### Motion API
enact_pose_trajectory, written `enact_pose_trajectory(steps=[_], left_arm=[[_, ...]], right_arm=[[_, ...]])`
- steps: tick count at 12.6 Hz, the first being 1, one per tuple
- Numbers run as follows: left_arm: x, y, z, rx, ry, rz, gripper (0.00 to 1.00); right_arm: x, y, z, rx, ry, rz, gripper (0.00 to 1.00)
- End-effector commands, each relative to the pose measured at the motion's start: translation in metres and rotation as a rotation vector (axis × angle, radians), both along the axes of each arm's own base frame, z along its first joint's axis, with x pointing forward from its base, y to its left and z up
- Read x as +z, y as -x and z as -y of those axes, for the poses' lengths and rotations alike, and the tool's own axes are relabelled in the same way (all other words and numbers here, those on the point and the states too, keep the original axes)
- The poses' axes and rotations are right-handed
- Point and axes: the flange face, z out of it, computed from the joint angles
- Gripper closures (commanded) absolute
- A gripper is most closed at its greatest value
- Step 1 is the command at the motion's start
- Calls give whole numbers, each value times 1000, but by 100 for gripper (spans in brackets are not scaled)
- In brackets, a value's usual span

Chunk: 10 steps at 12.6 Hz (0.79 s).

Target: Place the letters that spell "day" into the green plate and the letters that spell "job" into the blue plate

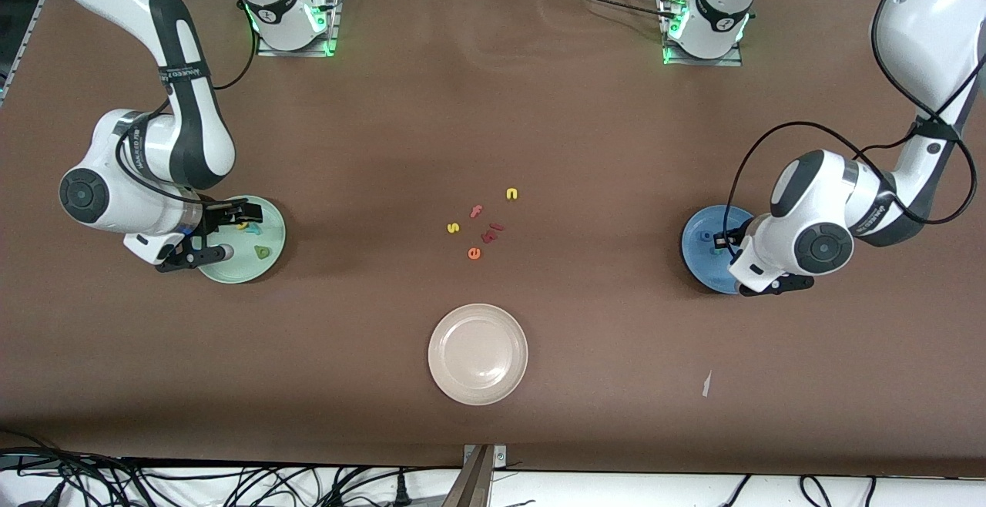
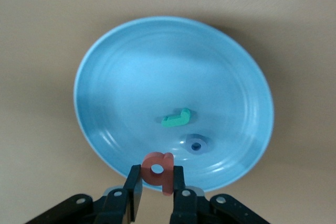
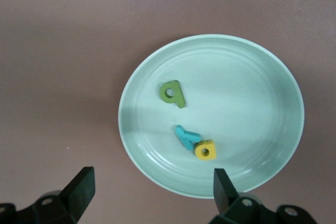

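Over the blue plate (image 2: 157,66), at the left arm's end of the table (image 1: 693,256), my left gripper (image 2: 157,176) is shut on the pinkish-red "b" (image 2: 159,167), held upright above the plate's rim. The teal "j" (image 2: 176,118) and blue "o" (image 2: 197,145) lie in that plate. My right gripper (image 3: 152,184) stands open and holds nothing, over the edge of the green plate (image 3: 247,93) at the right arm's end (image 1: 239,268). In that plate lie the olive "d" (image 3: 172,93), teal "y" (image 3: 186,137) and yellow "a" (image 3: 205,150).
A beige plate (image 1: 477,354) sits nearer the front camera at mid-table. Loose letters lie in a cluster at the centre: yellow "s" (image 1: 453,227), red "f" (image 1: 477,211), yellow "n" (image 1: 511,194), orange "e" (image 1: 474,253) and a dark red piece (image 1: 493,231).
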Motion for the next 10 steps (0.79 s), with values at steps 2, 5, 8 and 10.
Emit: enact_pose_trajectory(steps=[2, 5, 8, 10], left_arm=[[-25, 1, -8, -11, 32, -21, 98], [-44, 10, -17, -36, 57, -29, 96], [-48, 13, -29, -21, 59, -40, 87], [-48, 13, -31, -37, 67, -41, 84]], right_arm=[[37, -14, -28, -104, 44, -46, 0], [67, -7, -31, -146, 138, -44, 0], [113, 2, -34, -155, 163, -15, 0], [157, 10, -16, -170, 154, 1, 0]])
